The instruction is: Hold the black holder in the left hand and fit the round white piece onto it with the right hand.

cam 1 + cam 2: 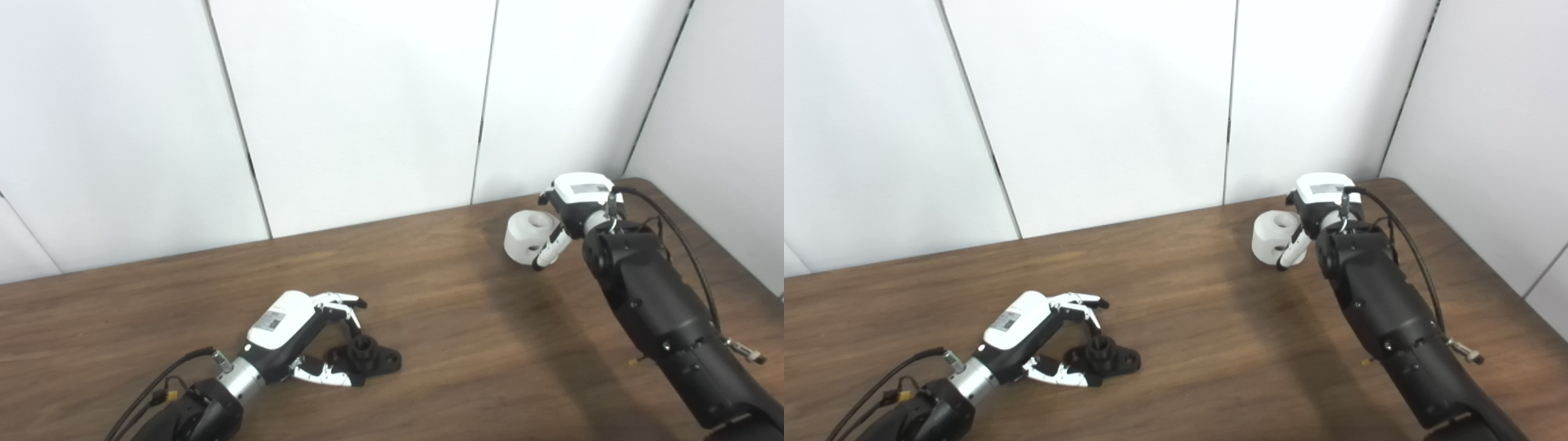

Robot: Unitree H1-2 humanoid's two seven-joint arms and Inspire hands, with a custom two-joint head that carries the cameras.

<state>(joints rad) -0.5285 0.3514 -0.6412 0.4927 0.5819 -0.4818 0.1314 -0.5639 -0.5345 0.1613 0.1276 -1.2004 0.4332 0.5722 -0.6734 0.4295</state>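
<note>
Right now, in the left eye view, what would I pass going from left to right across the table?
Left hand → black holder lying on the table → round white piece → right hand open around that piece.

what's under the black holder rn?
The black holder lies flat on the wooden table, nothing else visibly beneath. The left hand has fingers arched above it; its near end is covered.

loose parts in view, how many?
2. The black holder lies on the table between the left hand's fingers; the round white piece is on the table between the right hand's open fingers.
</note>
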